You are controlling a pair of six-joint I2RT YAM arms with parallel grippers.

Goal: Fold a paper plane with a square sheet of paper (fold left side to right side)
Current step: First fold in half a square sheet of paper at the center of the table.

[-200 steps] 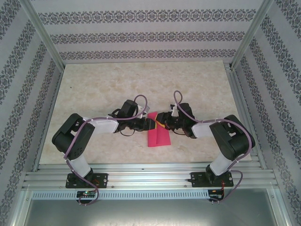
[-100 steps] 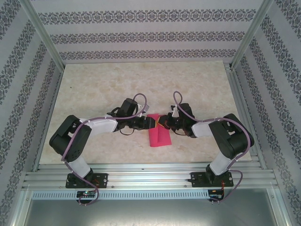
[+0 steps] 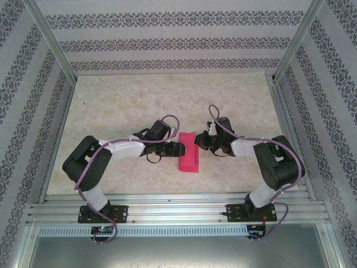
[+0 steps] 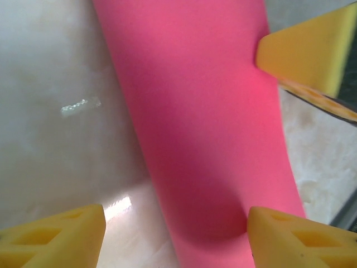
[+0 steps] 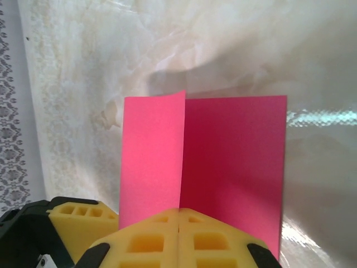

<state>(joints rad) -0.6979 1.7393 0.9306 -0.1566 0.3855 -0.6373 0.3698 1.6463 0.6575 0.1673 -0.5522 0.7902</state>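
1. The square sheet of paper (image 3: 188,159) lies near the middle of the marbled table (image 3: 111,111), between the two arms. It is doubled over into a narrow pink strip running front to back.
2. The left gripper (image 3: 179,149) sits low at the strip's left edge. In the left wrist view its yellow pads (image 4: 56,234) stand well apart, one on each side of the pink paper. The sheet passes between them and nothing is clamped.
3. The right gripper (image 3: 197,142) reaches in from the other side and meets the paper at its far right corner.
4. In the right wrist view its two yellow pads (image 5: 150,243) are pressed flat together. The paper's near edge runs straight into the seam between them, so it looks pinched there.
5. From that angle the sheet is not lying flat. The lighter pink left flap is raised along the crease, and the darker half rests on the table.
6. One yellow pad of the right gripper shows at the top right of the left wrist view, just beside the paper's edge.
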